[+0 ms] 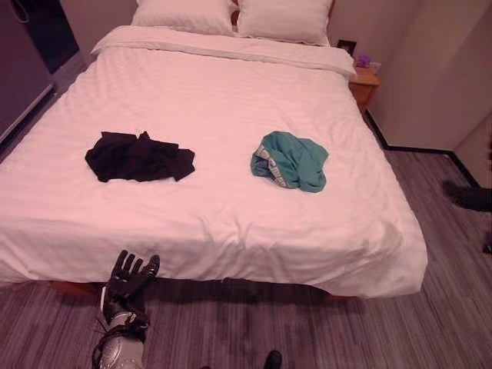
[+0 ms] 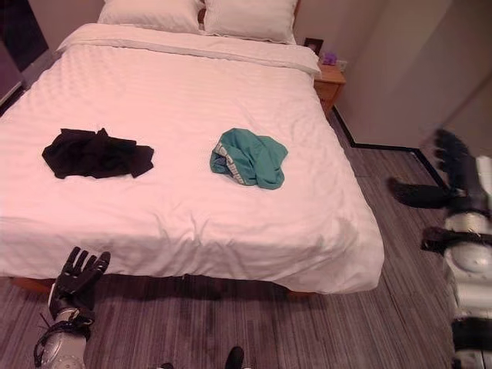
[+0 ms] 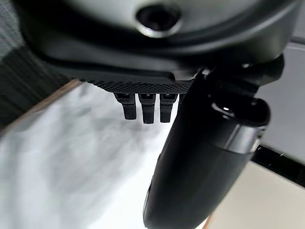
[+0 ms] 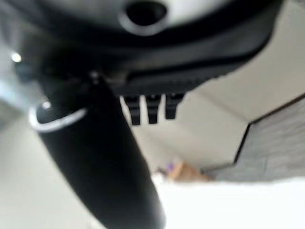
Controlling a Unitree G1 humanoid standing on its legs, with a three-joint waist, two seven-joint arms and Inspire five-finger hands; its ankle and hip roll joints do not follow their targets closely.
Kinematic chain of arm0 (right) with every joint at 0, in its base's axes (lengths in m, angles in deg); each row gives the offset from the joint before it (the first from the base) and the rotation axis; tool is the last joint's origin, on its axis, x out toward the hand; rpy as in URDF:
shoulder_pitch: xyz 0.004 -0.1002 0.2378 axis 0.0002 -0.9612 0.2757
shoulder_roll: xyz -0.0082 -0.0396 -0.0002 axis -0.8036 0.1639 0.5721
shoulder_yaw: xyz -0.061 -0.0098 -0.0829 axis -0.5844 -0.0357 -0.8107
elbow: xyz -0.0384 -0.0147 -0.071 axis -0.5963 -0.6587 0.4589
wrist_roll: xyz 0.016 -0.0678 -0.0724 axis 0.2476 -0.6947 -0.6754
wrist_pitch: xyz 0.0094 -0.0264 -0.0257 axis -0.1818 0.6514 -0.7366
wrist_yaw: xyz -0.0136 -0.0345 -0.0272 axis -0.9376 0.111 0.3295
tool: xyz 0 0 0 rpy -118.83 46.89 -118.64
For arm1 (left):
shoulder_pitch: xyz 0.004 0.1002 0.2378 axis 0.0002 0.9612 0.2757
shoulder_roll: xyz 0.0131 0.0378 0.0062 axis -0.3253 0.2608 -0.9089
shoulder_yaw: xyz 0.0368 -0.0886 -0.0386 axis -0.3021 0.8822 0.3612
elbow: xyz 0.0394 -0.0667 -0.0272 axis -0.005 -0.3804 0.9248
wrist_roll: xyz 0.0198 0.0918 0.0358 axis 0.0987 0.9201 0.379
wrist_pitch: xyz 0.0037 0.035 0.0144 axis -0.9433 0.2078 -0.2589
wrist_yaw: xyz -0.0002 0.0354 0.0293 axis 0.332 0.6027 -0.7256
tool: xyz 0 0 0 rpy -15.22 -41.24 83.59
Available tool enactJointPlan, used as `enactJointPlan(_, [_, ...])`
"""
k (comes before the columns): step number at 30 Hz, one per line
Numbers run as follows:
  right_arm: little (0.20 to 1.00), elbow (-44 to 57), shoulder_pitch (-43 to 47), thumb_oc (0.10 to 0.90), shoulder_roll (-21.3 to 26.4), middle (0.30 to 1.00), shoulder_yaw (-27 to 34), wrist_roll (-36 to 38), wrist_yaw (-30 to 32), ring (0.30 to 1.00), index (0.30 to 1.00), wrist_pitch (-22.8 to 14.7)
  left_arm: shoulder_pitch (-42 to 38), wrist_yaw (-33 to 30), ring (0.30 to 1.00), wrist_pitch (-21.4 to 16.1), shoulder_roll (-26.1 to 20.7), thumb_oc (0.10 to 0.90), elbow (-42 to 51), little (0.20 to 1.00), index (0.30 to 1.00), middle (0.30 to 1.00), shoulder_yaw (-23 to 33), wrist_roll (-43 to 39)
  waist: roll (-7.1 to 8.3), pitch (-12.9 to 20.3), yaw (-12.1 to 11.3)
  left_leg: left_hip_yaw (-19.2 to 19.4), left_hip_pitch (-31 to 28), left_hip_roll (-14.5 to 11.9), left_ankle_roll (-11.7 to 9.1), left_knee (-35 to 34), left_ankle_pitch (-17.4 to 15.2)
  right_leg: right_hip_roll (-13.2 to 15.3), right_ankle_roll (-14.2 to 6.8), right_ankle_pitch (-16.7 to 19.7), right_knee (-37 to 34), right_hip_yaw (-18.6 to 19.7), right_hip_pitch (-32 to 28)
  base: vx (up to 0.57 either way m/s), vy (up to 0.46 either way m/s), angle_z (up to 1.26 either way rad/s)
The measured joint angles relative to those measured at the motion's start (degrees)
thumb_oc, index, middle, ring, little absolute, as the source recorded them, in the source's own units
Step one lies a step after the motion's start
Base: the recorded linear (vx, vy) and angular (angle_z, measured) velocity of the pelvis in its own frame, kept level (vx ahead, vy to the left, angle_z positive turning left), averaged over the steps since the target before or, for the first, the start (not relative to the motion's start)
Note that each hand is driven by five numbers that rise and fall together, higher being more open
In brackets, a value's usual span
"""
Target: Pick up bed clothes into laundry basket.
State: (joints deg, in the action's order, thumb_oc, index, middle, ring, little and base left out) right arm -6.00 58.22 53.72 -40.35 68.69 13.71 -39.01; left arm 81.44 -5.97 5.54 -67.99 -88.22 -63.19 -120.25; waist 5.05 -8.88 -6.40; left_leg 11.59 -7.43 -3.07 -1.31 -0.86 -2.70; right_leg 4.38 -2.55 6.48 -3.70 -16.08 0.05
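2 garments lie apart on the bed (image 1: 231, 231): a black garment (image 1: 138, 157) to the left, a teal garment (image 1: 290, 160) to the right. The left hand (image 1: 129, 280) hovers at the bed's near edge, fingers spread and empty. The right hand (image 2: 453, 157) is raised beside the bed, fingers straight, empty.

White-covered bed (image 1: 207, 223), two pillows (image 1: 234, 17) at head, black garment (image 1: 138, 157) left of centre, teal garment (image 1: 290, 160) well apart to its right

A crumpled black garment (image 1: 138, 157) and a bunched teal garment (image 1: 290, 159) lie well apart on the white bed (image 1: 231, 223).
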Motion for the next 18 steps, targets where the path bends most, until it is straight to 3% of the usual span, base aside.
enactJointPlan(2, [0.9, -2.77, 6.32, 0.8, 0.3, 0.9, -7.56, -0.62, -1.1, 0.9, 0.9, 0.31, 0.17, 1.3, 0.9, 0.03, 0.18, 0.8, 0.18, 0.9, 0.9, 0.9, -2.74, -0.11, 0.12, -0.02, -0.96, 0.32, -0.07, 0.15, 0.02, -0.14, 0.11, -0.12, -0.09, 0.77, -1.12, 0.39, -0.34, 0.01, 0.016, -0.06])
enactJointPlan(3, [0.9, -4.51, 12.02, 0.8, 1.1, 0.9, -15.01, -1.74, -2.34, 0.9, 0.9, 0.82, 0.22, 2.2, 0.9, 0.31, 0.31, 0.8, 0.25, 0.9, 0.9, 0.9, -4.42, -0.79, 0.34, -0.11, -1.97, 0.34, 0.09, 0.34, 0.13, -0.32, 0.26, -0.07, -0.25, 0.99, -1.41, 0.61, -0.28, 0.01, 0.088, -0.07])
enactJointPlan(6, [0.9, -5.2, 17.66, 0.8, 0.37, 0.9, -20.25, -5.37, -3.63, 0.9, 0.9, 1.22, 0.16, 2.57, 0.9, 0.52, 0.29, 0.8, 0.06, 0.9, 0.9, 0.9, -4.69, -1.08, 0.89, -0.33, -2.54, -0.01, 0.6, 0.76, 0.84, -0.53, 0.63, 0.29, -0.84, 1.09, -0.37, 0.45, 0.54, 0.01, 0.103, 0.05])
enactJointPlan(9, [0.9, -5.52, 19.22, 0.8, 1.2, 0.9, -21.76, -9.43, -3.88, 0.9, 0.9, 1.38, -0.65, 2.74, 0.9, 0.65, 0.15, 0.8, -0.5, 0.9, 0.9, 0.9, -6.17, -1.47, -0.12, -0.87, -1.53, -2.71, 0.67, 0.37, 1.54, -1.66, 1.6, 1.9, -3.58, -0.78, 9.8, 0.3, 4.44, 0.08, 0.105, 0.5])
enactJointPlan(10, [0.9, -4.38, 18.67, 0.8, 3.95, 0.9, -22.17, -13.01, -4.18, 0.9, 0.9, 1.56, -2.54, 2.93, 0.9, 0.83, -0.29, 0.8, -1.22, 0.9, 0.9, 0.9, -6.8, -1.54, -0.85, -3.65, -0.61, -5.71, 0.59, 0.58, 2.11, -0.74, 1.66, 3.67, -5.24, -2.44, 18.74, 3.82, 6.88, 0.14, 0.022, 1.26])
enactJointPlan(12, [0.9, -3.64, 16.21, 0.8, 6.82, 0.9, -22.01, -18.64, -4.37, 0.9, 0.9, 1.38, -2.92, 3.86, 0.9, 1.16, -1.87, 0.8, -1.08, 0.9, 0.9, 0.9, -6.72, -1.93, -0.03, -4.52, 1.04, -9.42, 0.62, 2.19, 3.42, -0.47, 1.48, 5.74, -7.28, -4.74, 28.78, 9.82, 11.11, 0.17, 0.006, 1.05])
enactJointPlan(15, [0.9, -2.19, 14.16, 0.8, 9.29, 0.9, -20.64, -22.53, -4.72, 0.9, 0.9, 0.94, -1.59, 3.88, 0.9, 1.27, -4.3, 0.8, -1.08, 0.9, 0.9, 0.9, -5.96, -1.93, 0.02, -4.44, 1.54, -12.39, 0.5, 3.62, 4.36, -0.9, 1.08, 6.62, -7.17, -6.28, 24.76, 14.32, 9.91, 0.24, -0.095, 0.47])
enactJointPlan(18, [0.9, -2.19, 14.24, 0.8, 10.18, 0.9, -20.78, -25.66, -4.78, 0.9, 0.9, 0.13, -2.57, 3.91, 0.9, 1.26, -4.73, 0.8, -1.45, 0.9, 0.9, 0.9, -5.03, -2.09, -1.76, -5.64, 3.31, -15.38, 0.71, 2.75, 3.89, -0.89, 1.46, 4.4, -7.56, -6.16, 11.41, 16.31, 8.01, 0.13, -0.103, 0.42])
